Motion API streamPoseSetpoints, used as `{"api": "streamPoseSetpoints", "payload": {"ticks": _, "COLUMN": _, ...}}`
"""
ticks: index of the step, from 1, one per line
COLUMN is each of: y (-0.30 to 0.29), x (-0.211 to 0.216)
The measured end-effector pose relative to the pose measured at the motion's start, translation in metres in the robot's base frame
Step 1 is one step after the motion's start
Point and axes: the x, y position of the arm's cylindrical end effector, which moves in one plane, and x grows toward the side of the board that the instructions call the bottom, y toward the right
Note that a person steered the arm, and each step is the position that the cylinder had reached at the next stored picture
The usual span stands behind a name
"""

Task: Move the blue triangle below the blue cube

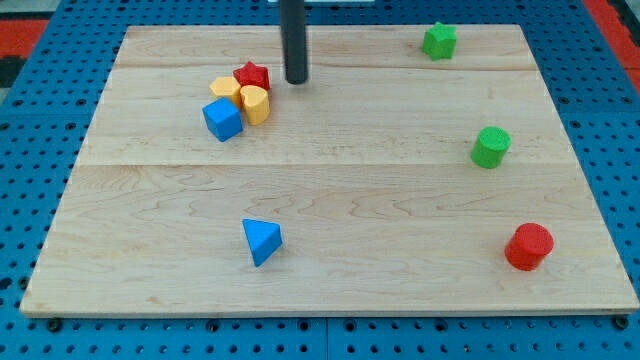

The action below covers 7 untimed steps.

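Starting nearest the view's bottom, the blue triangle (pixel 262 241) lies alone on the wooden board (pixel 330 290), left of centre; the red cylinder (pixel 528 246) stands near the bottom-right corner. Farther up, the green cylinder (pixel 490 146) sits by the right edge. The blue cube (pixel 222 119) lies well above the triangle, slightly to its left, touching a cluster of two yellow blocks (pixel 245 97), a hexagon and a heart, and the red star (pixel 252 75). My tip (pixel 296 80) is moving just right of the red star, apparently apart from it. I run a bare rod, so no claw exists to spread or pinch. Farthest, the green star (pixel 438 40) sits near the top edge.
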Motion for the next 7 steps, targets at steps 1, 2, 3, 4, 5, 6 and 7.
{"api": "streamPoseSetpoints", "payload": {"ticks": 1, "y": 0.056, "x": 0.096}}
{"api": "streamPoseSetpoints", "payload": {"ticks": 2, "y": 0.059, "x": 0.223}}
{"api": "streamPoseSetpoints", "payload": {"ticks": 3, "y": 0.021, "x": 0.249}}
{"api": "streamPoseSetpoints", "payload": {"ticks": 4, "y": -0.024, "x": 0.249}}
{"api": "streamPoseSetpoints", "payload": {"ticks": 5, "y": -0.058, "x": 0.249}}
{"api": "streamPoseSetpoints", "payload": {"ticks": 6, "y": -0.1, "x": 0.241}}
{"api": "streamPoseSetpoints", "payload": {"ticks": 7, "y": -0.133, "x": 0.209}}
